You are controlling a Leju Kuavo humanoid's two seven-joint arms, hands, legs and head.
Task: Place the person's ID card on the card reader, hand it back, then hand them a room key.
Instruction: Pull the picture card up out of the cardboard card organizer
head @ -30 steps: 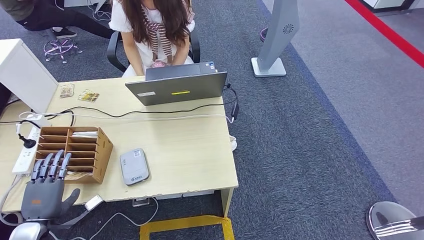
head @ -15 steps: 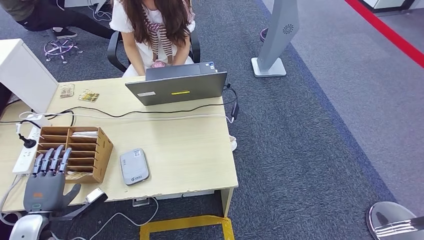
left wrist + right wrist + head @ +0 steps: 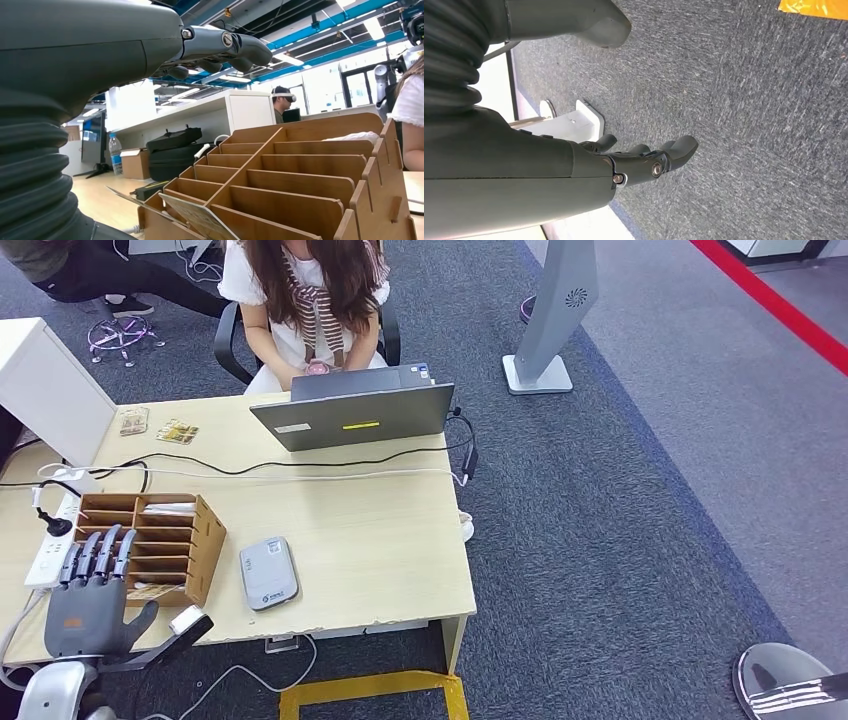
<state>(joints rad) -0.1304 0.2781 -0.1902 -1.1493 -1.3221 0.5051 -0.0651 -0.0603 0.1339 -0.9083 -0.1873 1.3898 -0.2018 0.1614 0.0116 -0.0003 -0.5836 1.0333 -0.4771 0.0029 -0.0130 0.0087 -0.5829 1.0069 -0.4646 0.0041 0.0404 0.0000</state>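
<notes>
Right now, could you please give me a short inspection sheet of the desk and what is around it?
Surface: light wooden desk, front edge chipped.
Job's things: grey card reader flat beside the wooden card organizer; a card leans at the organizer's near end.
Clutter: open laptop, two small packets.
Hands: left hand open, hovering at the organizer; right hand empty, hanging over carpet.
Cables: black and white leads cross the desk; power strip at left.
Surroundings: seated person behind the laptop.

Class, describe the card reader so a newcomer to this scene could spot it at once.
Start at the light wooden desk, along its near edge. Just right of the brown wooden slotted organiser lies the card reader, lying flat on the desktop. It is the grey, rounded slab there, far smaller than the open laptop at the far edge.
</notes>
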